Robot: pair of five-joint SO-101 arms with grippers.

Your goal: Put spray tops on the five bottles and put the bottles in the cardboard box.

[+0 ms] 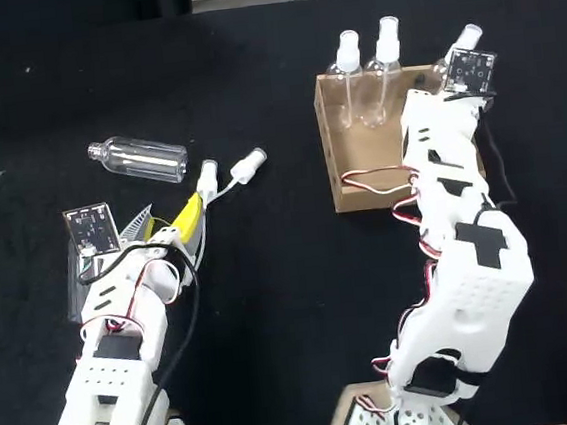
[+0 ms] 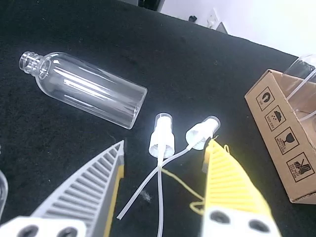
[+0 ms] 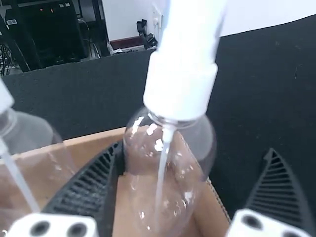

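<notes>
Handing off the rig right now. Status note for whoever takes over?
Left gripper: open, over two loose spray tops on the table.
Right gripper: open, flanking a capped bottle in a corner of the cardboard box.
Done: two other capped bottles stand in it.
To do: cap and box the uncapped bottle lying on the table; a clear shape beside the left arm may be the fifth.

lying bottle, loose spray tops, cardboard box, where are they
lying bottle [image 1: 143, 159], high view, middle of its clear body
loose spray tops [image 2: 162, 139], left wrist view, white cap of one
cardboard box [image 1: 373, 151], high view, its bare floor
</notes>
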